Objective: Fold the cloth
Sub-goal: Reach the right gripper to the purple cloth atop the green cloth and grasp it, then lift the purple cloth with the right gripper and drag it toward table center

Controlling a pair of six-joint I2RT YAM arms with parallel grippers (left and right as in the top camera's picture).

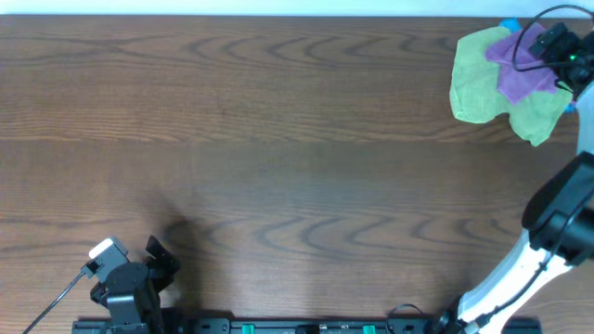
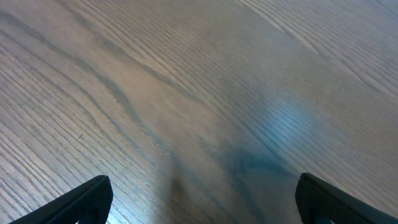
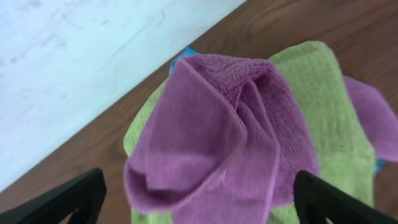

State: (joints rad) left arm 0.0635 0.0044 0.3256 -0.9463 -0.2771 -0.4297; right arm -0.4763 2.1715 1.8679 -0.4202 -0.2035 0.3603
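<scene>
4 cloths are seen at the far right of the wooden table (image 1: 297, 167): the cloth (image 1: 515, 72), purple and crumpled, is laid on a larger light-green cloth (image 1: 475, 85). The right gripper (image 1: 555, 48) is positioned over its right edge. The left gripper (image 1: 163, 257) is held near left, well apart.

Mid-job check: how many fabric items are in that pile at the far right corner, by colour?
Purple cloth: 2
Green cloth: 1
Blue item, mostly hidden underneath: 1
Total: 4
</scene>
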